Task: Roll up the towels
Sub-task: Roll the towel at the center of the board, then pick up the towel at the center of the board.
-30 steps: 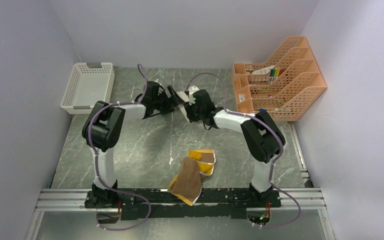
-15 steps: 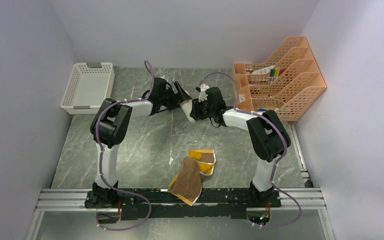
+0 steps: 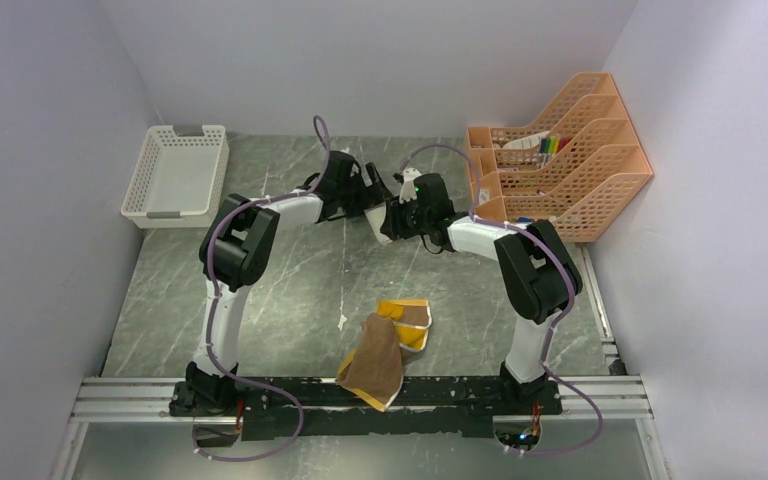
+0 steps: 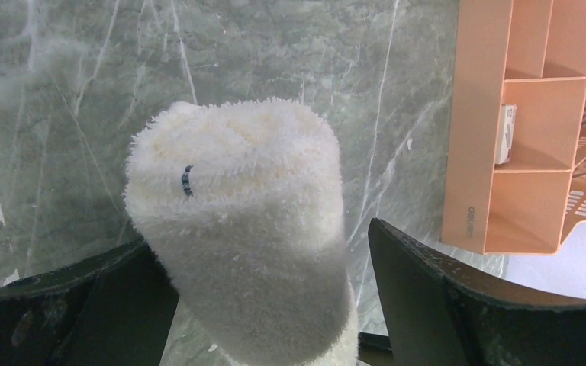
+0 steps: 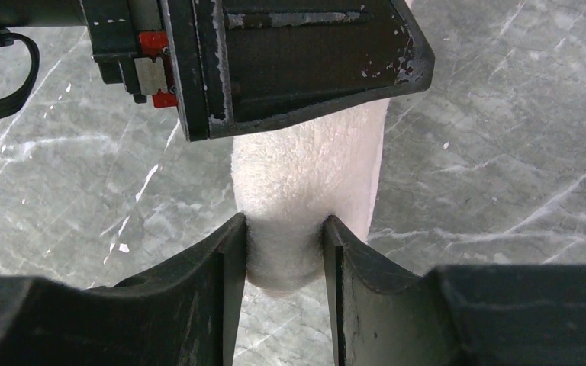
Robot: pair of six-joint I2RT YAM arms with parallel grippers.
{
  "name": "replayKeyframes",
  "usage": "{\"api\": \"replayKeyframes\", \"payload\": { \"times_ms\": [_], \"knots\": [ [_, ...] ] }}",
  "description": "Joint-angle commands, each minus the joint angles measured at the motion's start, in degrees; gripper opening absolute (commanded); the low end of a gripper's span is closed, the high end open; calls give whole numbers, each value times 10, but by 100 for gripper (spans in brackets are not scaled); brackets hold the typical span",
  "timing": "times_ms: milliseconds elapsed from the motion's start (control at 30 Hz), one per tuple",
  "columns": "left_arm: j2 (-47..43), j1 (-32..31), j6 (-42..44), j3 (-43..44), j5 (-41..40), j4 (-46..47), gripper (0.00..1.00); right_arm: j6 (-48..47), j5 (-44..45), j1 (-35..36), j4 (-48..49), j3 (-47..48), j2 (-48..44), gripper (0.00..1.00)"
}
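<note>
The cream-white towel (image 3: pixel 374 218) is rolled into a thick roll, held above the far middle of the table between my two grippers. My right gripper (image 3: pixel 394 215) is shut on one end of the roll (image 5: pixel 305 175), its jaws pinching the terry (image 5: pixel 284 225). My left gripper (image 3: pixel 370 193) is open around the other end (image 4: pixel 244 252); the roll touches its left finger, with a gap to the right finger (image 4: pixel 412 282). The left gripper's body shows in the right wrist view (image 5: pixel 275 53). The brown towel (image 3: pixel 372 362) with its mustard-yellow side (image 3: pixel 407 315) lies crumpled near the front edge.
A white plastic basket (image 3: pixel 175 172) stands at the far left. An orange file organizer (image 3: pixel 560 155) with pens stands at the far right, close to the grippers; it shows in the left wrist view (image 4: pixel 496 152). A metal rail (image 3: pixel 360 395) runs along the near edge.
Both grippers have shifted right and slightly farther back with the cream towel roll. The left arm has stretched out further. The brown towel has not moved.
</note>
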Motion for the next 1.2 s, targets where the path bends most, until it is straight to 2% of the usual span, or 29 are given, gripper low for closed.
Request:
{"api": "replayKeyframes", "payload": {
  "times_ms": [0, 33, 133, 300, 367, 500, 600, 700, 867, 1167],
  "knots": [
    [22, -5, 25, 10, -37, -54, 98, 0, -7, -3, -8, -4, -22, 39],
    [23, -5, 24, 7, -38, -53, 97, 0, -7, -3, -7, -4, -23, 39],
    [23, -4, 17, -12, -35, -38, 83, -1, -7, -3, -8, -5, -28, 39],
    [13, -5, 18, -39, -42, -19, 56, -3, -5, -3, -11, -8, -43, 39],
    [9, -4, 28, -37, -50, -24, 48, -5, -3, -3, -13, -8, -50, 39],
    [-10, -3, 65, -19, -93, -64, 47, -10, 2, -3, -27, -1, -65, 44],
    [-30, 5, 107, 5, -118, -94, 48, -15, 8, -5, -28, -7, -102, 53],
    [-38, 25, 158, 42, -108, -129, 51, -11, 22, -18, -11, -30, -160, 64],
    [-63, 85, 251, 92, -86, -195, 56, 22, 23, -55, 17, -80, -246, 66],
    [-186, 173, 433, 134, -179, -271, 57, 34, -11, -61, 18, -121, -321, 66]
  ]
}}
